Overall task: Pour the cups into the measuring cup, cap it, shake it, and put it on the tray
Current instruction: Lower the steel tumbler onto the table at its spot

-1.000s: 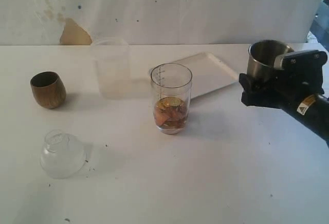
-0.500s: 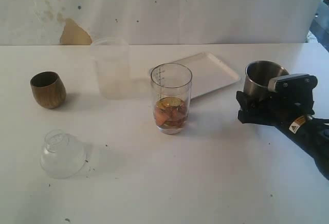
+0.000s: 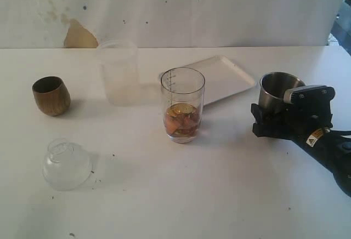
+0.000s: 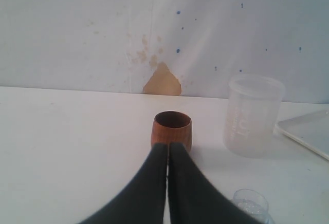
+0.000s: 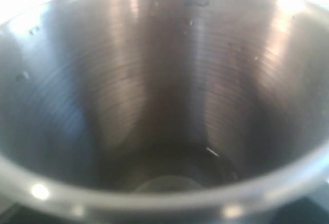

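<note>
1. Measuring cup (image 3: 182, 104) is in neither grip. The right gripper (image 3: 274, 115) has its fingers closed round the steel tumbler (image 3: 277, 88), which is upright and down at the table near the white tray (image 3: 225, 77). The right wrist view looks into the tumbler and shows only bare metal, so I judge it poured out.
2. The left gripper (image 4: 168, 144) has its fingers pressed together and holds nothing. Its tips point at the wooden cup (image 4: 172, 129), just beyond them.
3. The measuring cup stands upright mid-table, just in front of the tray, uncapped, with orange and yellow pieces in its lower part.
4. The wooden cup's inside is too dark to tell whether it is full.
5. A clear domed lid (image 3: 67, 165) lies well apart from the measuring cup.
6. Left to do, by my judgement: possibly the wooden cup's pour, then capping, shaking and setting it on the tray.
</note>
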Action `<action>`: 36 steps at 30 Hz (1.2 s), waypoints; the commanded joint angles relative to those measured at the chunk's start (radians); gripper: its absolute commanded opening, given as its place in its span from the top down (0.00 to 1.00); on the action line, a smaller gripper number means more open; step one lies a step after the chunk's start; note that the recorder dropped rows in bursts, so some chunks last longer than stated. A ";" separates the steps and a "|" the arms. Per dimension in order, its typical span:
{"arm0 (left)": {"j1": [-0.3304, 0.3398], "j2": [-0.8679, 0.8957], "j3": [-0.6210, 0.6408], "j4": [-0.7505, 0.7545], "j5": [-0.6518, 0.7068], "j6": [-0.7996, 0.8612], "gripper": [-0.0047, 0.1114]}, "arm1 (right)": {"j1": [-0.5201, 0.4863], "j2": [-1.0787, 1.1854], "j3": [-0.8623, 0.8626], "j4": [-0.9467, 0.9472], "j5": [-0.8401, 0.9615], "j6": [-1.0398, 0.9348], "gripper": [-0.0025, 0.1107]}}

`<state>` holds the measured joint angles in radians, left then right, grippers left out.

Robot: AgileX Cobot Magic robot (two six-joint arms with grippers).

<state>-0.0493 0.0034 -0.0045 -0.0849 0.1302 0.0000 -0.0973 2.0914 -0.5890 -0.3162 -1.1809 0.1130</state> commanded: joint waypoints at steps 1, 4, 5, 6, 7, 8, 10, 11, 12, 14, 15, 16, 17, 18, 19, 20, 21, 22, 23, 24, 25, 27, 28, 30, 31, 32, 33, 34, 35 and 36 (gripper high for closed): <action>-0.004 -0.003 0.005 -0.007 -0.003 0.000 0.95 | -0.005 -0.003 -0.008 0.005 -0.040 -0.005 0.97; -0.004 -0.003 0.005 -0.007 -0.003 0.000 0.95 | -0.005 -0.003 -0.008 0.005 -0.040 -0.005 0.92; -0.004 -0.003 0.005 -0.007 -0.003 0.000 0.95 | -0.005 -0.003 -0.008 0.005 -0.040 -0.005 0.89; -0.004 -0.003 0.005 -0.007 -0.003 0.000 0.95 | -0.005 -0.003 -0.008 0.005 -0.040 -0.005 0.86; -0.004 -0.003 0.005 -0.007 -0.003 0.000 0.95 | -0.005 -0.003 -0.008 0.005 -0.040 -0.005 0.83; -0.004 -0.003 0.005 -0.007 -0.003 0.000 0.95 | -0.005 -0.003 -0.008 0.005 -0.040 -0.005 0.78; -0.004 -0.003 0.005 -0.007 -0.003 0.000 0.95 | -0.005 -0.003 -0.008 0.005 -0.040 -0.005 0.70; -0.004 -0.003 0.005 -0.007 -0.003 0.000 0.95 | -0.005 -0.003 -0.008 0.005 -0.040 -0.005 0.63; -0.004 -0.003 0.005 -0.007 -0.003 0.000 0.95 | -0.005 -0.003 -0.008 0.005 -0.040 -0.005 0.59; -0.004 -0.003 0.005 -0.007 -0.003 0.000 0.95 | -0.005 -0.003 -0.008 0.005 -0.040 -0.005 0.51; -0.004 -0.003 0.005 -0.007 -0.003 0.000 0.95 | -0.005 -0.003 -0.008 0.005 -0.040 -0.005 0.47; -0.004 -0.003 0.005 -0.007 -0.003 0.000 0.95 | -0.005 -0.003 -0.008 0.005 -0.040 -0.005 0.45; -0.004 -0.003 0.005 -0.007 -0.003 0.000 0.95 | -0.003 -0.003 -0.008 0.005 -0.040 -0.005 0.42; -0.004 -0.003 0.005 -0.007 -0.003 0.000 0.95 | -0.003 -0.003 -0.008 0.005 -0.040 -0.005 0.40; -0.004 -0.003 0.005 -0.007 -0.003 0.000 0.95 | -0.003 -0.003 -0.008 0.005 -0.040 -0.005 0.38; -0.004 -0.003 0.005 -0.007 -0.003 0.000 0.95 | -0.003 -0.003 -0.008 0.005 -0.040 -0.005 0.36; -0.004 -0.003 0.005 -0.007 -0.003 0.000 0.95 | -0.003 -0.003 -0.008 0.005 -0.040 -0.005 0.34; -0.004 -0.003 0.005 -0.007 -0.003 0.000 0.95 | -0.003 -0.003 -0.008 0.005 -0.040 -0.005 0.31; -0.004 -0.003 0.005 -0.007 -0.003 0.000 0.95 | -0.003 -0.003 -0.008 0.005 -0.040 -0.005 0.29; -0.004 -0.003 0.005 -0.007 -0.003 0.000 0.95 | -0.003 -0.003 -0.008 0.005 -0.040 -0.005 0.27; -0.004 -0.003 0.005 -0.007 -0.003 0.000 0.95 | -0.003 -0.003 -0.008 0.005 -0.040 -0.005 0.25; -0.004 -0.003 0.005 -0.007 -0.003 0.000 0.95 | -0.003 -0.003 -0.008 0.005 -0.040 -0.005 0.23; -0.004 -0.003 0.005 -0.007 -0.003 0.000 0.95 | -0.003 -0.003 -0.008 0.005 -0.040 -0.005 0.22; -0.004 -0.003 0.005 -0.007 -0.003 0.000 0.95 | -0.003 -0.003 -0.008 0.005 -0.040 -0.005 0.22; -0.004 -0.003 0.005 -0.007 -0.003 0.000 0.95 | -0.003 -0.003 -0.008 0.005 -0.040 -0.005 0.22; -0.004 -0.003 0.005 -0.007 -0.003 0.000 0.95 | -0.003 -0.003 -0.008 0.005 -0.040 -0.005 0.22; -0.004 -0.003 0.005 -0.007 -0.003 0.000 0.95 | -0.003 -0.003 -0.008 0.005 -0.040 -0.005 0.22; -0.004 -0.003 0.005 -0.007 -0.003 0.000 0.95 | -0.003 -0.003 -0.008 0.005 -0.040 -0.005 0.22; -0.004 -0.003 0.005 -0.007 -0.003 0.000 0.95 | -0.003 -0.003 -0.008 0.005 -0.040 0.007 0.22; -0.004 -0.003 0.005 -0.007 -0.003 0.000 0.95 | -0.003 -0.003 -0.008 0.005 -0.040 0.024 0.22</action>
<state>-0.0493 0.0034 -0.0045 -0.0849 0.1302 0.0000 -0.0973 2.0914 -0.5928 -0.3139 -1.2055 0.1162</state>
